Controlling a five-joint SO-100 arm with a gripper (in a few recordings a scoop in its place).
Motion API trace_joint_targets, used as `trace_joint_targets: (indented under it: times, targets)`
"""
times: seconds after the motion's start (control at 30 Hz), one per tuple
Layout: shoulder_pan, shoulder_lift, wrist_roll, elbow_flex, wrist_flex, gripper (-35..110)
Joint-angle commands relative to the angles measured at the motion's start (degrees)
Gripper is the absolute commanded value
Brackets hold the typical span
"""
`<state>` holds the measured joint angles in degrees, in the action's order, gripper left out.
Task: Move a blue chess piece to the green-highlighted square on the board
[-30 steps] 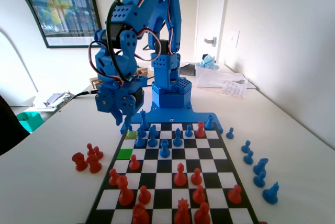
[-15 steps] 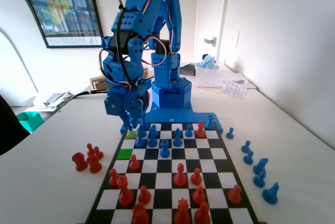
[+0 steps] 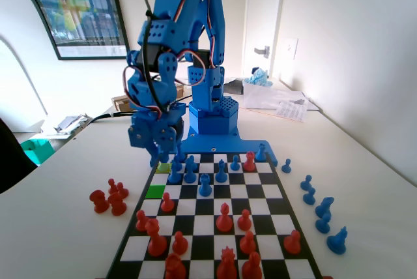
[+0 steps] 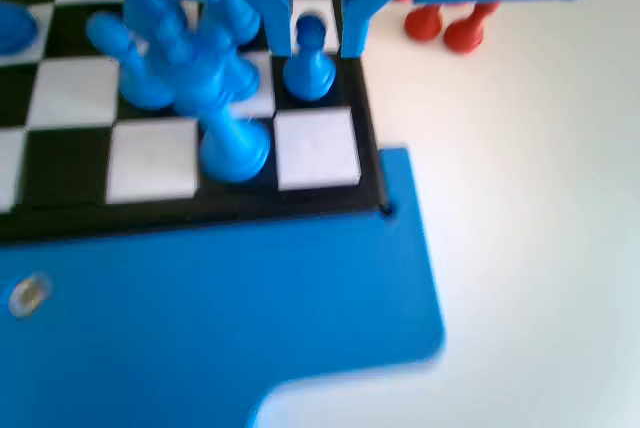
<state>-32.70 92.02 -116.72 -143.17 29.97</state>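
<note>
The board lies flat on the table, joined to the blue base plate, so the arm reaches every square. The gripper hangs low over the board's corner nearest the arm, jaws apart on both sides of the blue chess piece, probably to grasp it; they do not seem to press it yet. In the fixed view the green-highlighted square is near, two rows further from the arm. I can read no writing or brand anywhere
</note>
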Motion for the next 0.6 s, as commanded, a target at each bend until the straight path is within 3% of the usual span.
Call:
trace_joint_targets:
  times: [0.0, 0.57]
  targets:
    - [-1.0, 0.4, -1.4, -0.9, -1.8, 10]
    - [-0.3, -0.2, -1.3, -1.8, -3.7, 1]
